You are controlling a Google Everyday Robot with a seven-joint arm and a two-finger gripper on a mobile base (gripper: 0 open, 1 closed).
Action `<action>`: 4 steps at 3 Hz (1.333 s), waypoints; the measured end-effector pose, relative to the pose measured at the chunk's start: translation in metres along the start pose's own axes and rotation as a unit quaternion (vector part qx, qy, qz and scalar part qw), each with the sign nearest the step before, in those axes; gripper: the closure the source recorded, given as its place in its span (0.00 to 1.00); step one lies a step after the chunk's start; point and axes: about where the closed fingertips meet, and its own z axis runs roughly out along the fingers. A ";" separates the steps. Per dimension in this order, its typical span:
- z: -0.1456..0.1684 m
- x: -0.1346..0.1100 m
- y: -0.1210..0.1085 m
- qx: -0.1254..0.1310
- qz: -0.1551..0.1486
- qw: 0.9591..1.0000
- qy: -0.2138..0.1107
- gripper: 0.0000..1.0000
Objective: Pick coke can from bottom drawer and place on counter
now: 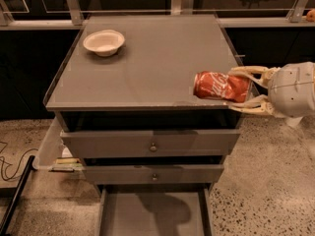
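My claw (231, 88) is clamped on the coke can (216, 86), held sideways over the front right corner of the table (162, 68). The can does not touch the table. A white bowl (104, 42) sits at the table's back left. Beneath the table, the bottom drawer (152, 213) stands pulled out.

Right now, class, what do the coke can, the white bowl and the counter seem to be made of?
Coke can, held sideways in the gripper at the front right corner of the counter: probably thin metal, glossy red print catching light. White bowl: matte off-white, perhaps paper or moulded fibre; uncertain. Counter: grey matte surface, possibly laminate, with faint reflections.
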 end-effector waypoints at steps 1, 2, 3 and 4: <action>0.024 0.002 -0.026 0.000 -0.017 0.999 -0.030 1.00; 0.059 0.008 -0.064 -0.005 -0.034 0.997 -0.062 1.00; 0.098 0.010 -0.101 -0.013 -0.043 0.995 -0.089 1.00; 0.130 0.012 -0.119 -0.036 -0.037 0.992 -0.111 1.00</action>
